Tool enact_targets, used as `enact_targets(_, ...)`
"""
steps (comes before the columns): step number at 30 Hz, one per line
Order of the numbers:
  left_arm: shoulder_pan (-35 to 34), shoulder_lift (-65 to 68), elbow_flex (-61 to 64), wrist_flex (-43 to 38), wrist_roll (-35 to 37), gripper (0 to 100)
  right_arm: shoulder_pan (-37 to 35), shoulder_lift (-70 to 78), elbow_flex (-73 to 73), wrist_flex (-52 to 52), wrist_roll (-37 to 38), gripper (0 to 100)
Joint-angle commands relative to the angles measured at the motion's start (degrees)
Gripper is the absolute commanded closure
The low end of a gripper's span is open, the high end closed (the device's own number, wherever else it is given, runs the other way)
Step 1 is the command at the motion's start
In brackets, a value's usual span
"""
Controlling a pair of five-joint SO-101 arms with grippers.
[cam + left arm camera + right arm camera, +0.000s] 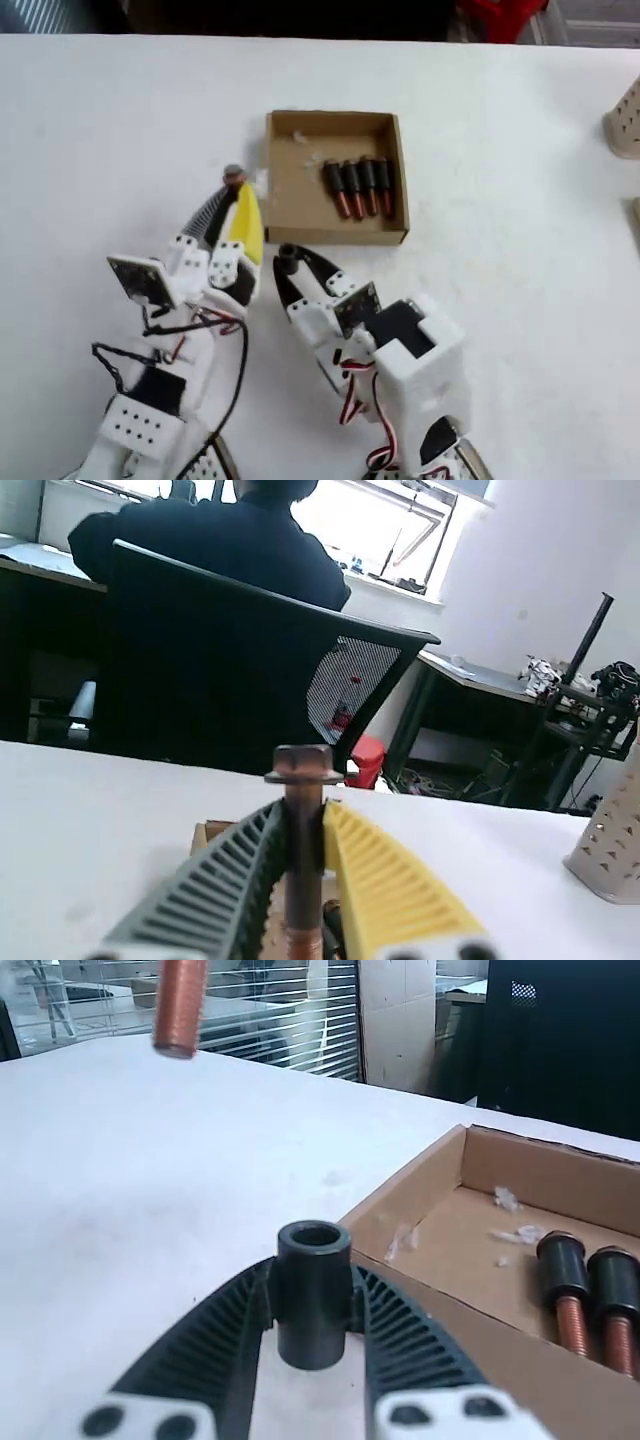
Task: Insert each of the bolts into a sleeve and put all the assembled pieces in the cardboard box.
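Two claws, each pinching one part, sit beside the cardboard box [335, 121] on the white tabletop [120, 120].
Left claw [236, 192], one finger grey and one yellow, grips a copper-coloured bolt [303, 850] upright by its shank, head up, just beside the box's nearest wall. Right claw [313, 1288] clamps a black sleeve [313, 1310] upright, bore facing up, near the box's front wall. Four assembled pieces [360, 188] lie side by side inside the box.
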Motion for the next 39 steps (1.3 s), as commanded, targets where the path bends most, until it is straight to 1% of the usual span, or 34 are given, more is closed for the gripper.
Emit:
enact_targets(1,4.4,-10.4,-0.9,10.9,0.4,98,-0.7,-0.1,-0.4,0.0,-0.1,98.2)
enact_targets(3,5.6,-10.9,-0.9,12.0,0.4,98,-0.9,-0.1,0.2,-0.2,-0.1,98.2)
enact_targets(8,7.2,-11.0,-0.5,11.9,0.3,98,-0.9,-0.2,0.4,-0.2,-0.1,98.2)
enact_targets(12,7.0,-10.9,1.1,7.3,0.2,98,-2.3,-0.7,2.4,-0.3,-0.1,98.2)
enact_targets(16,7.0,-9.0,1.1,6.5,0.2,98,-2.8,-0.7,3.1,-2.0,-0.4,98.2)
enact_targets(18,6.7,-6.5,1.1,3.8,-0.3,98,-2.8,-0.6,3.2,-2.1,-0.4,98.2)
enact_targets(21,6.5,0.5,1.1,-2.8,-2.8,98,-2.8,-0.6,3.2,-2.1,-0.4,98.2)
enact_targets(26,5.5,14.7,0.6,-16.1,-1.4,98,-2.8,-0.5,3.2,-2.1,-0.4,98.2)
enact_targets(29,5.8,21.0,0.1,-21.4,-1.2,98,-2.5,-0.5,3.0,-2.1,-0.4,98.2)
enact_targets(32,5.4,24.6,0.2,-23.8,1.2,98,-2.3,-0.7,2.8,-2.0,-0.4,98.2)
enact_targets(39,5.4,30.8,0.1,-24.7,1.5,98,-2.3,-0.7,3.1,-2.2,-0.5,98.2)
